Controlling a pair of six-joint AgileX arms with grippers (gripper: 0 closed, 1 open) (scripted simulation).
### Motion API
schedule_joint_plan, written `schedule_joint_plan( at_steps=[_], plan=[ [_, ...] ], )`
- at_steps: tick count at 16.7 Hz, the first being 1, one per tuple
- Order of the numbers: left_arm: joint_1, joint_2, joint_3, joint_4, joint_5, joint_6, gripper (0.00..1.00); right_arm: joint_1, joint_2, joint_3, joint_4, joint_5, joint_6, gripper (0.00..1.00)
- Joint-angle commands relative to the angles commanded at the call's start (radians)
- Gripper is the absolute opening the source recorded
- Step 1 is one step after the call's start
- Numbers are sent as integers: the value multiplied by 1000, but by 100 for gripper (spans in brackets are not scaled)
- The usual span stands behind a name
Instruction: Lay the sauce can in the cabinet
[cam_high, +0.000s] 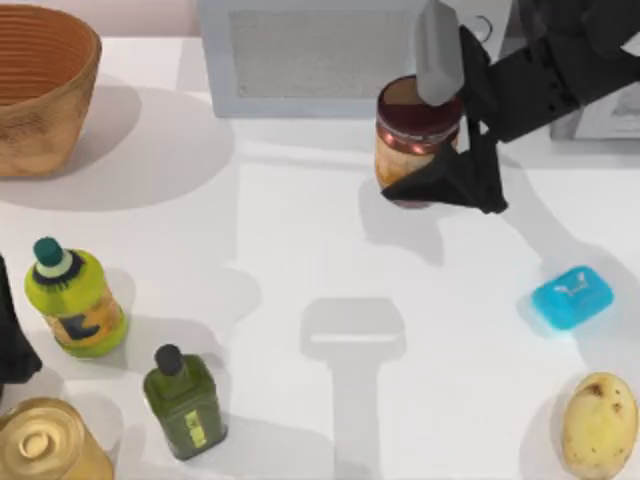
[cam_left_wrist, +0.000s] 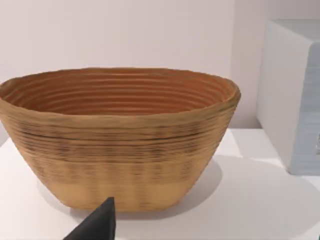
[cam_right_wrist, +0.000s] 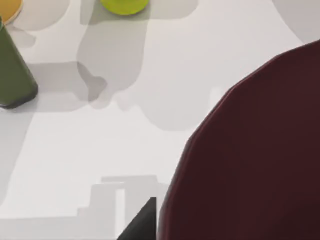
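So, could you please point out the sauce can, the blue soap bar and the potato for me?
sauce can (cam_high: 408, 152): top view, on its orange-red label just below the dark top.
blue soap bar (cam_high: 571, 296): top view, on the middle of its upper face.
potato (cam_high: 598, 423): top view, on the middle of its yellow skin.

A rendered tabletop test scene is being shown, dressed as a kitchen: a plain white table is being used for a woven basket, an olive oil bottle, a potato and a gold-lidded tin.
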Motion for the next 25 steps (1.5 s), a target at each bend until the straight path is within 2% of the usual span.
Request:
schedule_joint_plan(
  at_steps=[6,15,18,22,25],
  plan=[
    [0,0,0,0,0,0,100,-74,-395,-320,156,154,203,0],
    [0,0,0,0,0,0,100,-254,-1391,-1076,520,527,674,0],
    [0,0,0,0,0,0,100,-304,-1650,-1306,632,639,813,0],
    [0,0,0,0,0,0,100,-349,-1848,-1495,734,741,939,0],
    [0,0,0,0,0,0,100,-358,-1884,-1531,756,763,965,0]
  ],
)
